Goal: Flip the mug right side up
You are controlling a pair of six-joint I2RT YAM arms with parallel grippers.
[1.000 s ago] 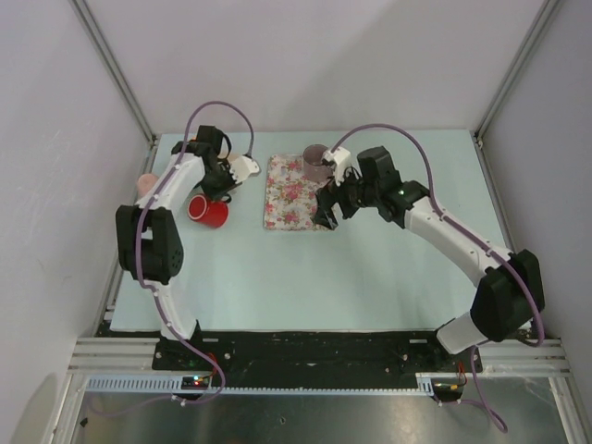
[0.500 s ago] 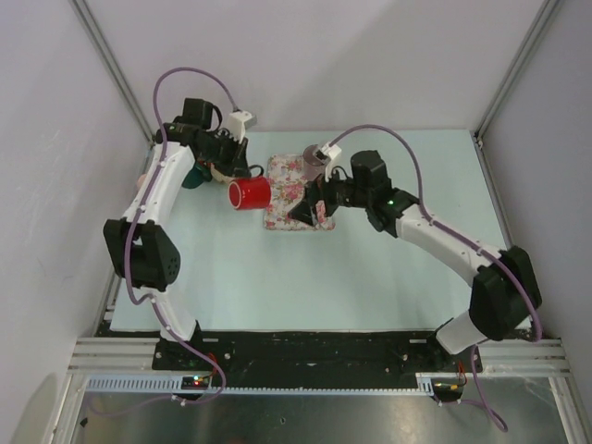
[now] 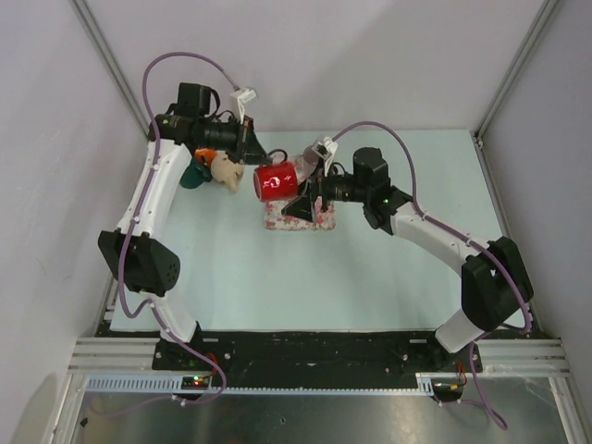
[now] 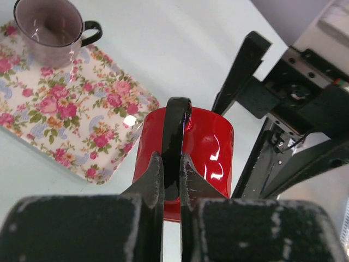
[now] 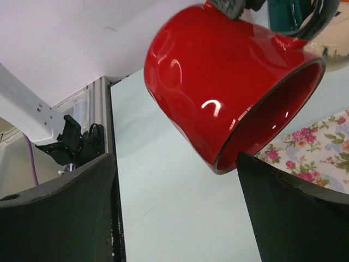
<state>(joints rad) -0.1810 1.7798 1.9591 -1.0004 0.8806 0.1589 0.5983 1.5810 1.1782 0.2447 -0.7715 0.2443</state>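
Clearly, the red mug [image 3: 274, 180] is in the air and not on the tabletop [image 3: 370, 277]. It hangs above the near left part of the flowered tray [image 4: 82, 125], lying roughly on its side. In the right wrist view its mouth faces sideways and a little down, so it is not yet right side up.

The left gripper [image 4: 170, 164] carries it alone. Its jaws are pressed together on the thin black handle [image 4: 175, 131], and they touch nothing else of the mug. The right gripper [image 5: 172, 158] waits just beside the mug with its jaws spread wide, one on each side of the body, and it holds nothing.

The main risk is probably the grip itself. A pinch on a narrow, smooth handle gives little hold against turning, so the heavy body could swing around the handle or slip out while the wrist rotates. If it falls from here, it may land on the tray and roll toward the grey mug [image 4: 49, 27] that stands upright at the far corner.

A second risk is contact between the arms. They are very near each other, and a fast rotation could knock the glossy wall against an open right jaw and push the mug out of the pinch.
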